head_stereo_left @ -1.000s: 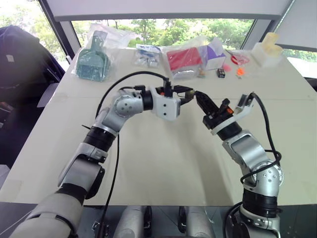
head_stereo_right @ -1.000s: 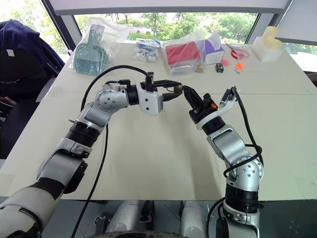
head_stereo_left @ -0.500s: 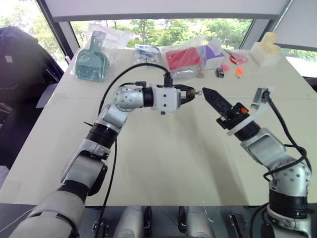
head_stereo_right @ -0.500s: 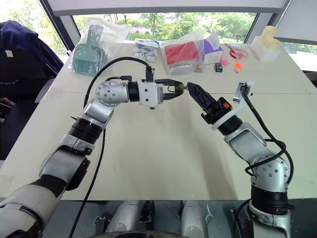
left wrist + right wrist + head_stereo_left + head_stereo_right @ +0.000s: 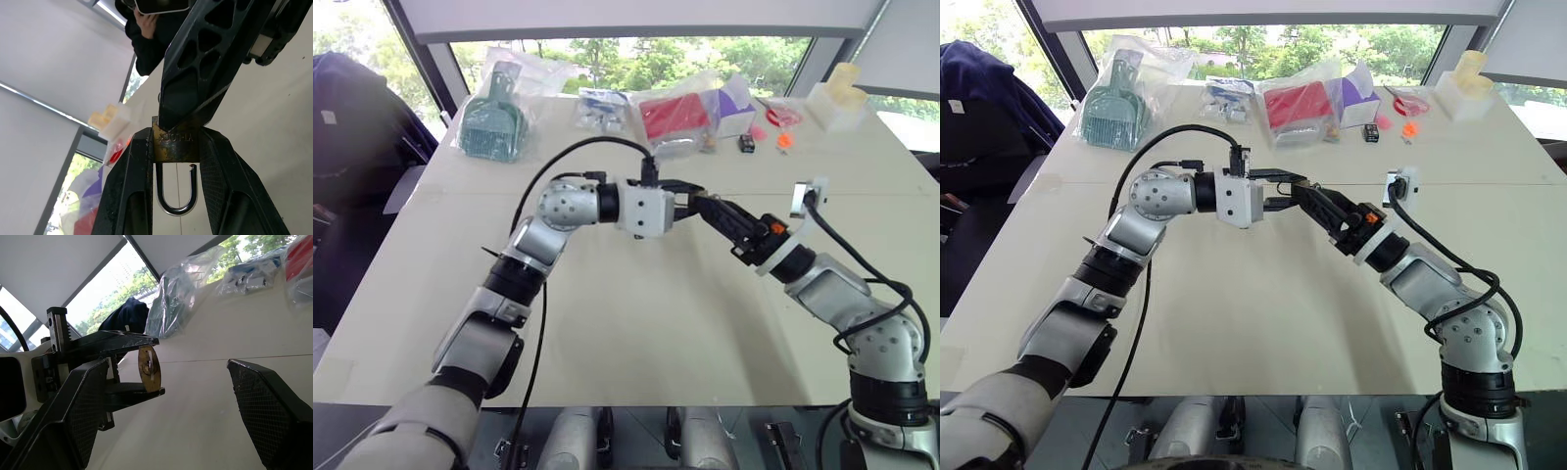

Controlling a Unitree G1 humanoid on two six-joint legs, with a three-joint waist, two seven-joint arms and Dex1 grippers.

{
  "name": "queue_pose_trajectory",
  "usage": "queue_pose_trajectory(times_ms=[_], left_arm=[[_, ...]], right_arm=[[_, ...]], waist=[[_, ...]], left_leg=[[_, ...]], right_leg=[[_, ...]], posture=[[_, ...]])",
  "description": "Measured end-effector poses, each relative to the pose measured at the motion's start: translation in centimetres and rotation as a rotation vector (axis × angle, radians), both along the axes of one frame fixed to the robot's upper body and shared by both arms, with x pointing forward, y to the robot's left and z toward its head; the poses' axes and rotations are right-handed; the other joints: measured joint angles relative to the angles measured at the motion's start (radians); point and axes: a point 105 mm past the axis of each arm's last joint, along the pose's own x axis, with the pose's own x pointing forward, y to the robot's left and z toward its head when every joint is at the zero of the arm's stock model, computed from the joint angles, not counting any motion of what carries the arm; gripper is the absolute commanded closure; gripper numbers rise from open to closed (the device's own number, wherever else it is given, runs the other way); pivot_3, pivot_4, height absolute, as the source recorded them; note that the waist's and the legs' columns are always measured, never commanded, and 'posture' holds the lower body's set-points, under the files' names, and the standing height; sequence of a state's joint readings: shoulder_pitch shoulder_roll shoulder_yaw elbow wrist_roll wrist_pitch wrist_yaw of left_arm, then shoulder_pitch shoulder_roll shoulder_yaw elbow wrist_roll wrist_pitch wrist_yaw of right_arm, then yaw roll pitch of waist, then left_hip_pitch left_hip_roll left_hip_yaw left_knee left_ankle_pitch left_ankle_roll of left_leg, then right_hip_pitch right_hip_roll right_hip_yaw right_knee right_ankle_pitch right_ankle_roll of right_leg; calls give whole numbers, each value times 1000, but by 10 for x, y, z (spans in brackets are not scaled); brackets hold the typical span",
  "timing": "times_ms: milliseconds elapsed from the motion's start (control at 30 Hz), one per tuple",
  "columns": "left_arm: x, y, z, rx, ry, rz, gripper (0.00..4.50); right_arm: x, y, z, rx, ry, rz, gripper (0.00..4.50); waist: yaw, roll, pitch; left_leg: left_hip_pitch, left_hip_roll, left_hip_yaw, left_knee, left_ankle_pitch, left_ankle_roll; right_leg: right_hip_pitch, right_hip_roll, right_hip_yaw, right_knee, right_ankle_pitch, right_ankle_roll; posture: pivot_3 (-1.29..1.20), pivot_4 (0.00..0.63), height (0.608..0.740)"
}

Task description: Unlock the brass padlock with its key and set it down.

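Small brass-yellow metal padlock with a thin silvery shackle loop clamped between the closed black fingers of the left gripper, held in the air above the pale tabletop, shackle swung open at one end. Right gripper spread wide, gripping nothing, its fingers just beside the lock body, one fingertip at the brass face. Cannot tell where the key is. Bagged items close together along the far table edge

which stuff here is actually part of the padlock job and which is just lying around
Job:
- brass padlock, shackle open, clamped in left gripper
- right gripper, open at the lock

Lying about:
- bagged green brush
- bagged red box
- white block
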State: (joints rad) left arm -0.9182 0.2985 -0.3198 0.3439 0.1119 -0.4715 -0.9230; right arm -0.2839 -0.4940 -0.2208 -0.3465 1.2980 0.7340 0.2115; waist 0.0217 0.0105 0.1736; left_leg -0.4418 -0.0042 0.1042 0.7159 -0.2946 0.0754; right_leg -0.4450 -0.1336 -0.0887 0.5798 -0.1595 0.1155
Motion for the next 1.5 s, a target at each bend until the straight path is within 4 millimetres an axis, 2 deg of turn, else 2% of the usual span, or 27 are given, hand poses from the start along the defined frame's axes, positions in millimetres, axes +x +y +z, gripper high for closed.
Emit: queue_pose_trajectory(times_ms=[33,233,433,500,700,833,1067,1500], left_arm=[[0,0,0,2,3,0,3770],[1,1,-1,7,12,5,3770],[1,0,-3,14,17,6,3770],[1,1,-3,16,19,5,2731],[2,1,2,22,7,3,68],[10,6,4,5,92,36,20],[31,36,3,-52,334,142,20],[31,25,-1,-68,388,114,20]], right_arm=[[0,1,0,4,-2,4,1294],[-2,5,4,8,-20,34,4452],[-2,6,3,1,-14,44,4452],[-2,6,2,-2,-13,44,4500],[-2,9,-6,-28,19,52,4500],[-1,7,-8,-31,28,45,4500],[3,-2,-8,-25,35,6,4500],[6,4,-3,-8,28,8,4500]], waist=[[-2,0,0],[-9,0,0],[-8,0,0],[-9,0,0],[-8,0,0],[-10,0,0],[-8,0,0],[-9,0,0]], left_leg=[[0,0,0,0,0,0],[0,0,0,0,0,0],[0,0,0,0,0,0],[0,0,0,0,0,0],[0,0,0,0,0,0],[0,0,0,0,0,0],[0,0,0,0,0,0],[0,0,0,0,0,-1]], right_leg=[[0,0,0,0,0,0],[0,0,0,0,0,0],[0,0,0,0,0,0],[0,0,0,0,0,0],[0,0,0,0,0,0],[0,0,0,0,0,0],[0,0,0,0,0,0],[1,0,0,0,0,0]], posture=[[0,150,735],[0,150,735],[0,150,735],[0,150,735],[0,150,735],[0,150,735],[0,150,735],[0,150,735]])
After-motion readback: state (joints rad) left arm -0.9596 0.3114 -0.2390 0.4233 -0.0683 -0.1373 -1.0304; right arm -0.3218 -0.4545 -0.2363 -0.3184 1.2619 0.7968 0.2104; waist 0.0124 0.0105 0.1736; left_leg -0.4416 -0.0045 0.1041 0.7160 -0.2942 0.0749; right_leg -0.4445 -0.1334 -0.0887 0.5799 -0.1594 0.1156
